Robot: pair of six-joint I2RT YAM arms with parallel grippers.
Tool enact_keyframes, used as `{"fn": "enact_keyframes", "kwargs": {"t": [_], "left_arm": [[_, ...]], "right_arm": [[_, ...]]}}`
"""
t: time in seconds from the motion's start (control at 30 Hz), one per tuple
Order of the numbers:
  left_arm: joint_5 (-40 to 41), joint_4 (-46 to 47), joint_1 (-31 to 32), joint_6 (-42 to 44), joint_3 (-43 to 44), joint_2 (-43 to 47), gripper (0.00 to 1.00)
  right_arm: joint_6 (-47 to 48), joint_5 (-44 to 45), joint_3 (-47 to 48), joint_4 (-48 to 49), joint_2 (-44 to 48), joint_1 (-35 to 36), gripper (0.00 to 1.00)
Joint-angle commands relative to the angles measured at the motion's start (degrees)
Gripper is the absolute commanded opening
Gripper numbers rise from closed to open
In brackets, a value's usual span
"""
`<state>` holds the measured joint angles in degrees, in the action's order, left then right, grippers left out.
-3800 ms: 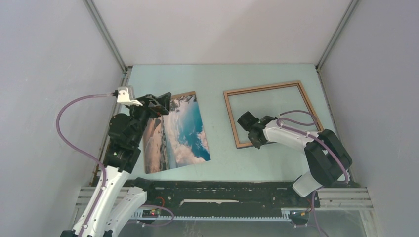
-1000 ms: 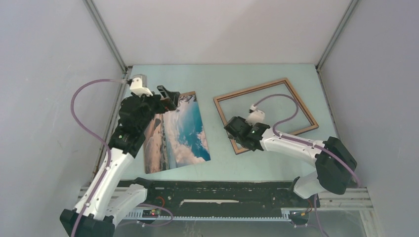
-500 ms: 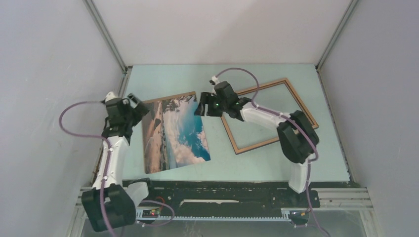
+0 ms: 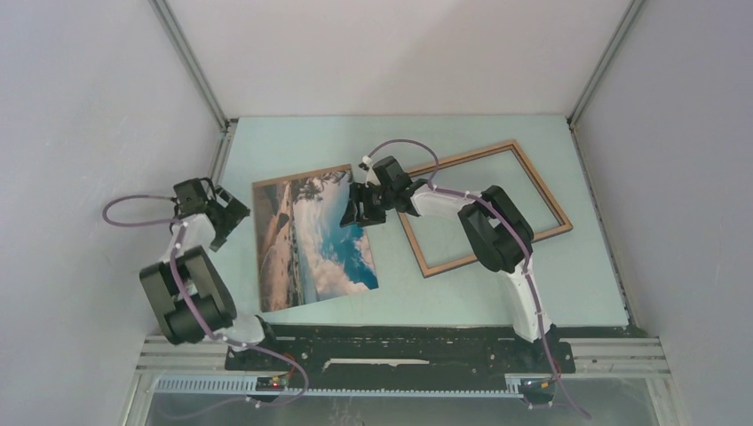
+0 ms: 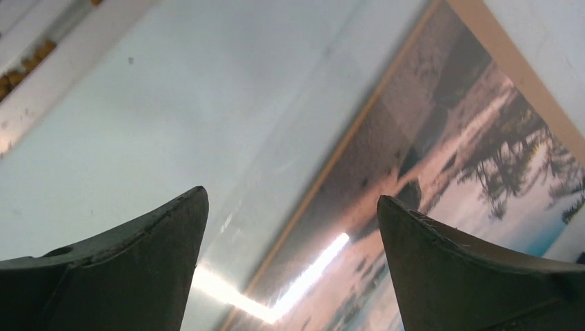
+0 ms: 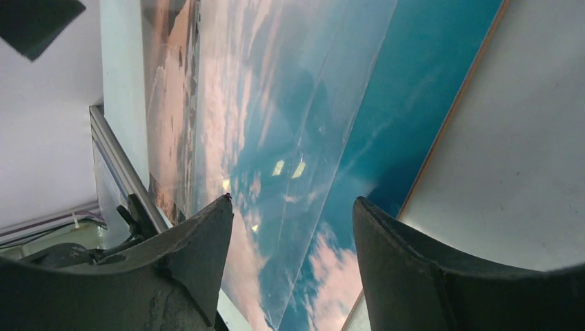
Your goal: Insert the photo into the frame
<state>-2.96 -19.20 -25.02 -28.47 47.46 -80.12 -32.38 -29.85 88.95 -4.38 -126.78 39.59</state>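
The photo (image 4: 311, 235), a beach print with blue sea and tan sand, lies flat on the pale table, left of centre. The frame (image 4: 417, 235), thin light-brown wood with the table showing through it, lies askew to the photo's right. My right gripper (image 4: 353, 213) hovers open over the photo's far right edge, and that edge and the blue area (image 6: 310, 138) show between its fingers, which hold nothing. My left gripper (image 4: 233, 216) stands wide open just left of the photo; the print's brown border (image 5: 324, 165) runs between its fingertips.
Grey enclosure walls close in the table on three sides, with a metal rail (image 4: 216, 164) along the left edge. A black base rail (image 4: 400, 342) runs along the near edge. Bare table (image 4: 462, 284) lies in front of the frame.
My right arm has swung from the frame's near corner to the photo's far right edge and opened its jaws wider. The left arm has pulled back off the photo to its left side.
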Motion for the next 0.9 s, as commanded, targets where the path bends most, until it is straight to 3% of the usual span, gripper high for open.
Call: {"fn": "enact_keyframes", "kwargs": {"t": [0.0, 0.17, 0.57, 0.87], "left_arm": [[-4.3, 0.8, -2.4, 5.1, 8.0, -7.8, 1.00], [-10.2, 4.9, -4.4, 6.2, 7.9, -10.8, 1.00], [-20.7, 4.3, -7.5, 7.7, 9.7, -20.9, 1.00], [-26.4, 5.3, -7.7, 5.6, 8.8, -20.7, 0.99]], "right_arm": [[1.0, -3.2, 3.8, -0.9, -0.6, -0.7, 0.72], [0.2, -3.0, 7.7, -3.5, -4.6, -0.9, 0.70], [-1.4, -1.9, 10.1, -5.5, -7.9, -1.0, 0.66], [-1.9, -2.5, 11.5, -5.6, -9.4, -1.0, 0.66]]}}
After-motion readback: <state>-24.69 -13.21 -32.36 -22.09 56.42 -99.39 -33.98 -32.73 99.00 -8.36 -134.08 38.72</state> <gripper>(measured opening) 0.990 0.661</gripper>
